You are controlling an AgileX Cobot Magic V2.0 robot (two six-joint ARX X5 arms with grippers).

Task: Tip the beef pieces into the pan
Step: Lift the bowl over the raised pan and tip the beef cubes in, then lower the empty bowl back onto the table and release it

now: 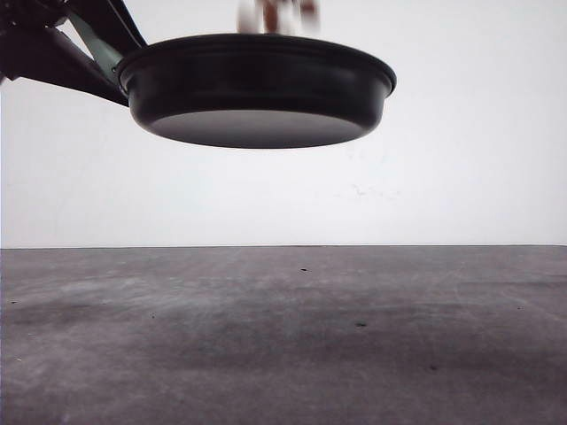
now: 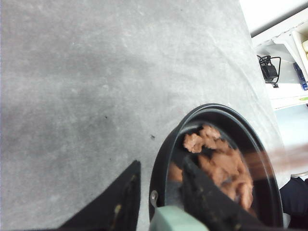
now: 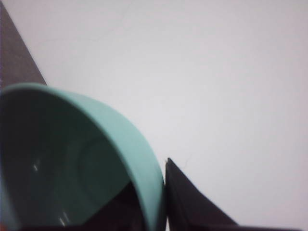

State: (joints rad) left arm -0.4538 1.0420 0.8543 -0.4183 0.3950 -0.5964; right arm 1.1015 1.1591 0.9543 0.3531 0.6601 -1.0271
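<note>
The black pan [image 1: 257, 88] hangs high above the table, held from the left by my left gripper [image 1: 99, 55]. In the left wrist view the left gripper [image 2: 161, 166] is shut on the pan's mint-green handle [image 2: 175, 220], one finger on each side. Orange-brown beef pieces [image 2: 219, 161] lie heaped in the pan [image 2: 166, 149]. More beef pieces [image 1: 276, 15] show as a blur just above the pan's rim. My right gripper [image 3: 153, 185] is shut on the rim of a tilted teal bowl [image 3: 130, 139], one finger inside and one outside. What shows of the bowl's inside is bare.
The grey table [image 1: 283, 336] stretches below the pan, with a white wall behind it. A white shelf with a black charger [image 2: 269, 72] stands past the table's edge.
</note>
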